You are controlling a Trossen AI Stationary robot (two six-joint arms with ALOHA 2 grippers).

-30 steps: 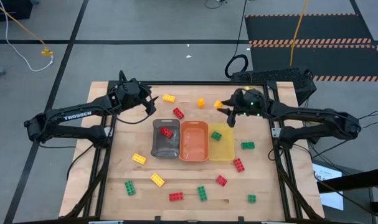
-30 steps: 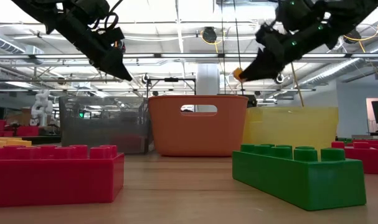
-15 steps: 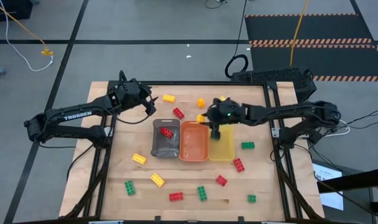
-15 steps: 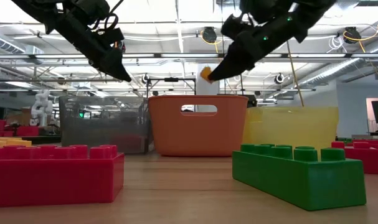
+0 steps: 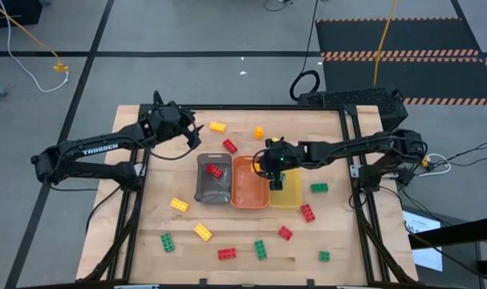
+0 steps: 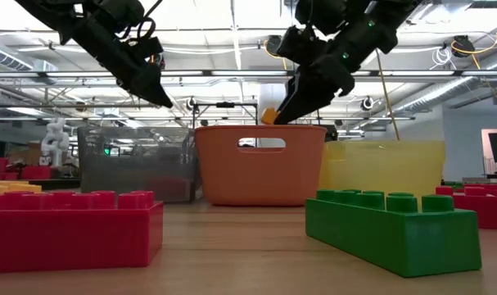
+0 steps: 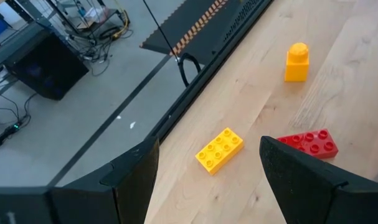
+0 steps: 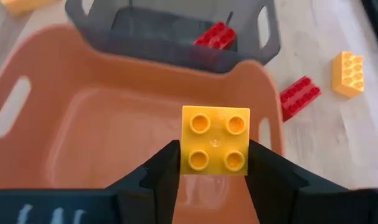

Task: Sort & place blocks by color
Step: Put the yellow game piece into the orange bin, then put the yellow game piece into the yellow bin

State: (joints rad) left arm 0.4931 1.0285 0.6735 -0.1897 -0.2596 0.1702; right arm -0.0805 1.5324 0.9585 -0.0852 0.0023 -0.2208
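i'm barely started: one red block (image 5: 216, 170) lies in the grey tray (image 5: 213, 193), a green one (image 5: 278, 174) in the yellow tray (image 5: 289, 195), and my right hand (image 5: 267, 164), over the orange tray (image 5: 249, 193), grasps a small orange-yellow block (image 8: 215, 140), while most blocks sit scattered on the counter (image 5: 243, 234). the left hand (image 5: 192, 136) hovers released near the counter's far left. only the right wrist view shows the block pinched between the fingers above the bare orange tray; the low view shows it just above the rim.

My right gripper (image 8: 215, 163) travels from just behind the trays, across the yellow tray (image 5: 290, 191), to hang over the orange tray (image 5: 249, 193), carrying the small yellow block (image 8: 215, 140) between its fingers, lower than before.
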